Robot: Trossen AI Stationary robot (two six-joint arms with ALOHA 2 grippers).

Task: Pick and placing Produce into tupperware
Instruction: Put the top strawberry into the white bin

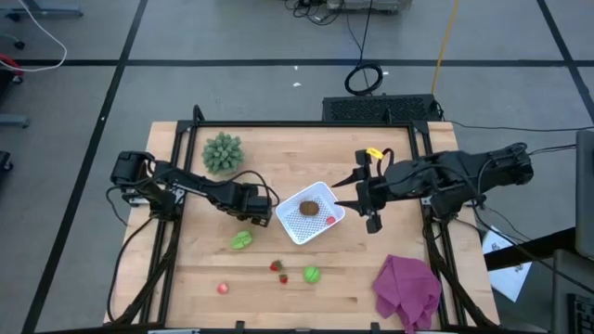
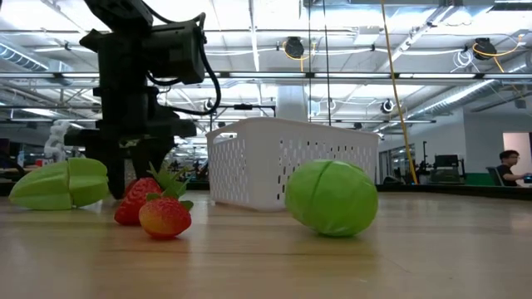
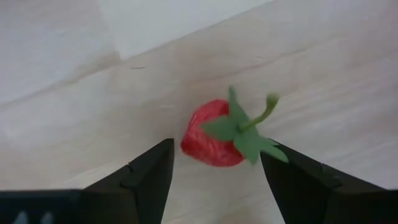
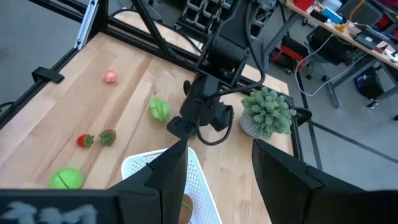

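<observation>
The left gripper [image 1: 261, 209] sits low over the table [image 1: 195, 269], just left of the tupperware [image 1: 310, 212]. Its fingers [image 3: 144, 180] are spread apart, with a strawberry [image 3: 214, 134] lying on the wood between them – not clamped, just framed by the two tips. That berry lies on its side, green leafy cap and stem toward one finger, red body toward the other.

The right gripper [image 1: 373, 197] hangs just right of the tupperware, jaws parted, nothing in them.

The tupperware is turned diagonally near the middle of the table, and there's a brown round piece [image 1: 308, 208] plus a small red piece [image 1: 329, 221] already inside it.

Loose produce toward the front edge: a green leafy piece [image 1: 241, 240] just below the left gripper, two strawberries [image 1: 278, 270] close together, a green round one [image 1: 312, 274] beside them, and a pink ball [image 1: 223, 289] further left.

Other stuff around – a spiky green plant [image 1: 223, 153] at the back left, well clear of the grippers, and a purple cloth [image 1: 406, 289] bunched in the front right corner. No readable labels or writing anywhere that I can make out.
</observation>
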